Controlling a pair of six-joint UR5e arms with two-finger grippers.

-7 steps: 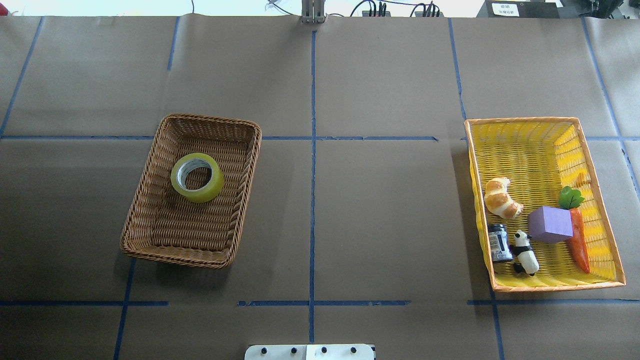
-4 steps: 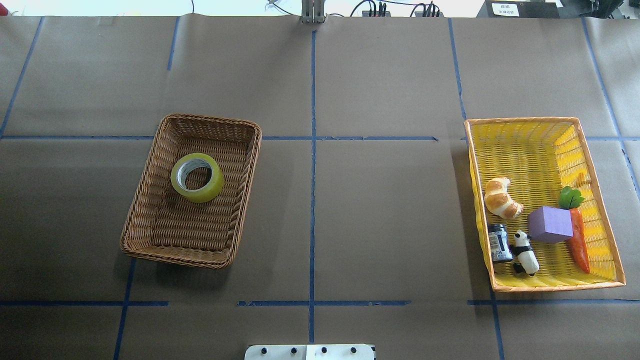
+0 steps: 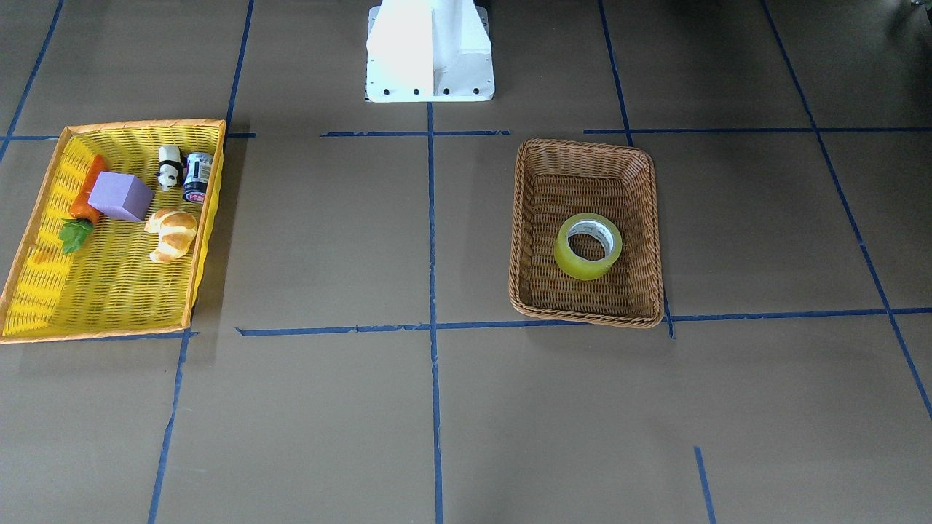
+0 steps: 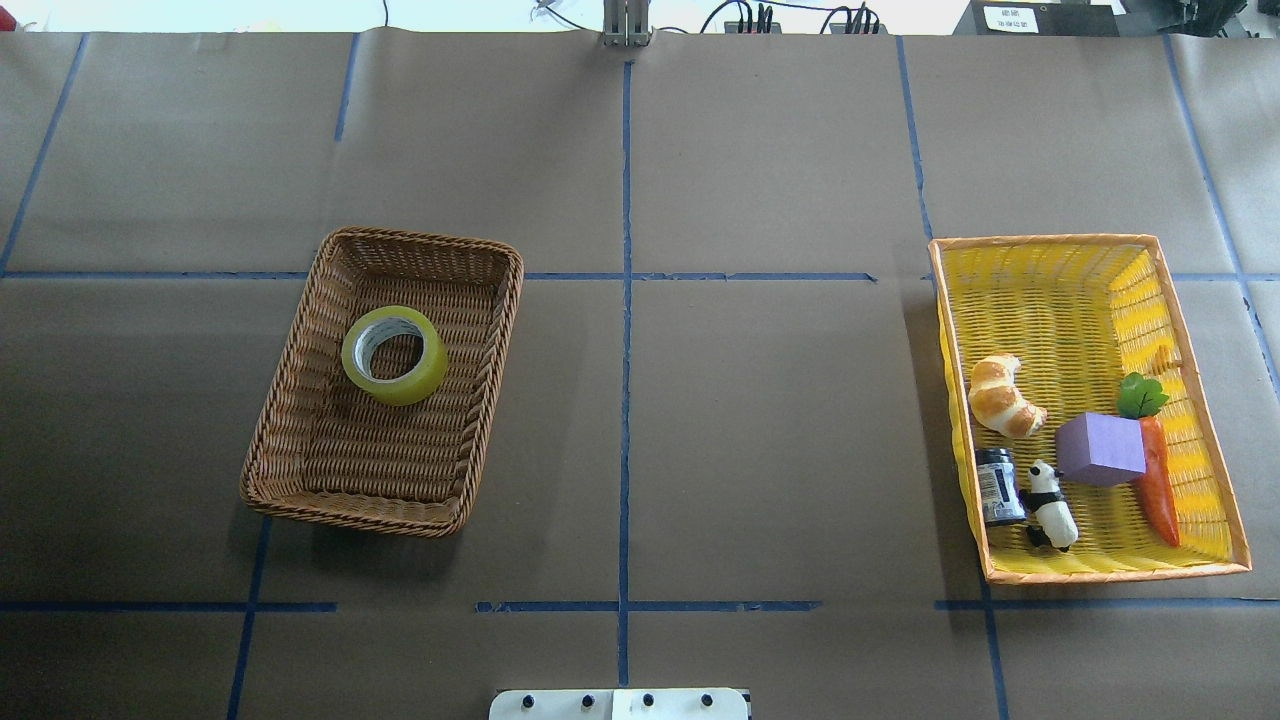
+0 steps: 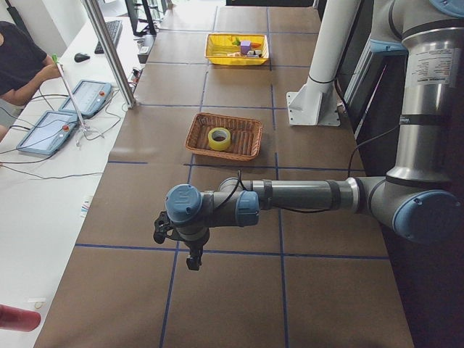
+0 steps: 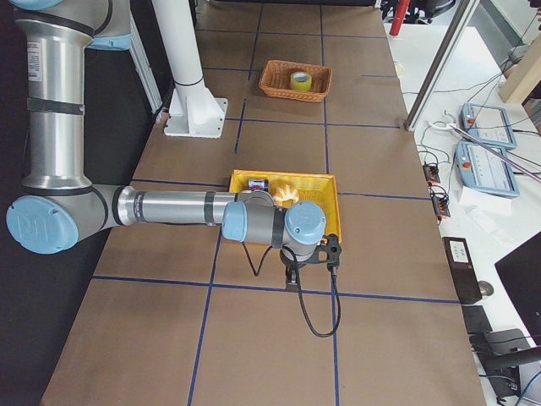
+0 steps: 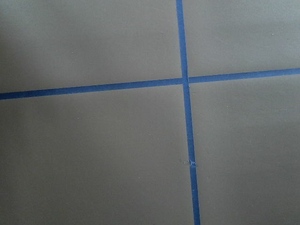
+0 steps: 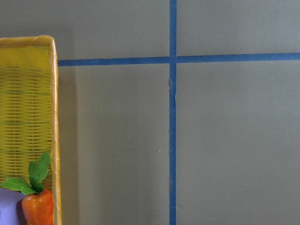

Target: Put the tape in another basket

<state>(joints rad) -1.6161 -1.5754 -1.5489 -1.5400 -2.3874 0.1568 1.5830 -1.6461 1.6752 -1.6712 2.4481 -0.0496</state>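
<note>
The yellow-green tape (image 4: 422, 376) lies flat in the far half of the brown wicker basket (image 4: 385, 520) on the table's left side. It also shows in the front-facing view (image 3: 579, 266) and both side views (image 5: 212, 141) (image 6: 300, 86). Neither gripper is in the overhead or front-facing view. My left gripper (image 5: 191, 258) hangs over bare table well short of the brown basket (image 5: 246, 142). My right gripper (image 6: 293, 274) hangs just beside the yellow basket (image 6: 319, 211). I cannot tell whether either is open or shut.
The yellow basket (image 4: 1050, 290) with an orange rim at the right holds a croissant (image 4: 1000, 395), a purple cube (image 4: 1100, 448), a carrot (image 4: 1158, 485), a panda figure (image 4: 1052, 505) and a small jar (image 4: 998, 485). The white robot base (image 3: 429, 51) stands at mid table. An operator (image 5: 18, 58) sits at the side.
</note>
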